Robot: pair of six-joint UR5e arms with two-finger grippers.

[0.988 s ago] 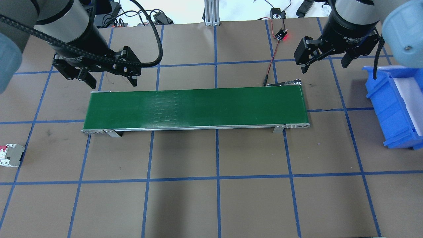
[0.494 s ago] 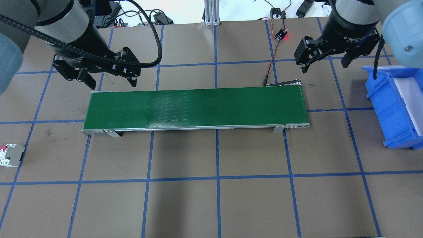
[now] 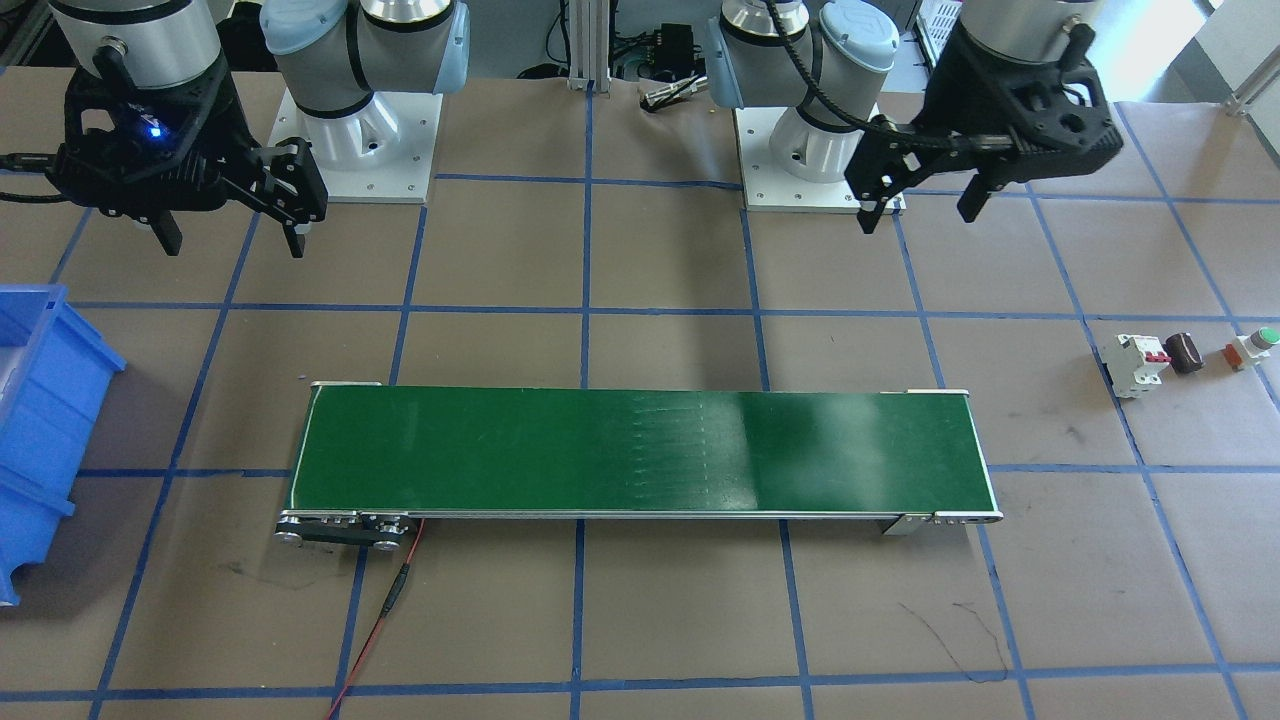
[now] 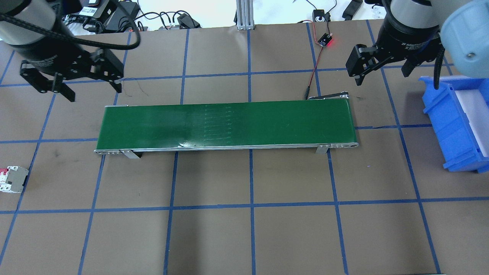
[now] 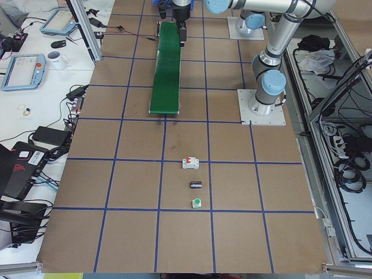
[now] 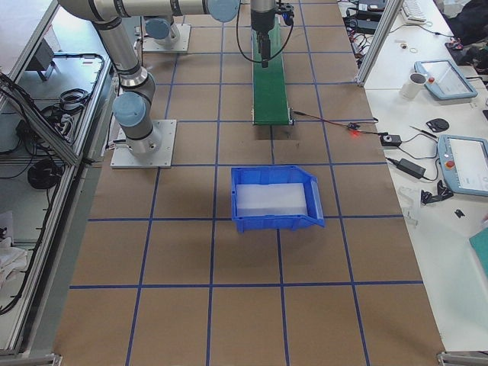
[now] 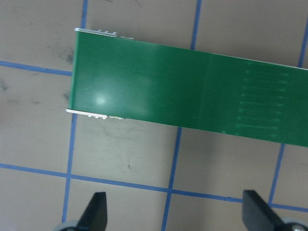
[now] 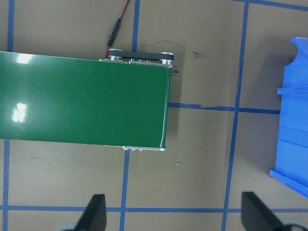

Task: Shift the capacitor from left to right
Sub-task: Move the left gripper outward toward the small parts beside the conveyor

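The capacitor (image 3: 1186, 352), a small dark stubby cylinder, lies on the brown table at the robot's far left, between a white breaker and a green-capped button. It also shows in the exterior left view (image 5: 196, 185) and is out of the overhead view. My left gripper (image 4: 95, 93) is open and empty, hovering behind the left end of the green conveyor belt (image 4: 225, 124), far from the capacitor; it also shows in the front-facing view (image 3: 918, 217). My right gripper (image 4: 382, 78) is open and empty behind the belt's right end.
A white circuit breaker (image 3: 1135, 365) with a red switch and a white-orange button (image 3: 1252, 348) flank the capacitor. A blue bin (image 4: 454, 122) stands at the right edge. A red cable (image 4: 315, 68) runs to the belt's right end.
My left gripper has moved to the left, toward the belt's left end. The right gripper has shifted slightly. The seam marks on the belt have moved to the right.
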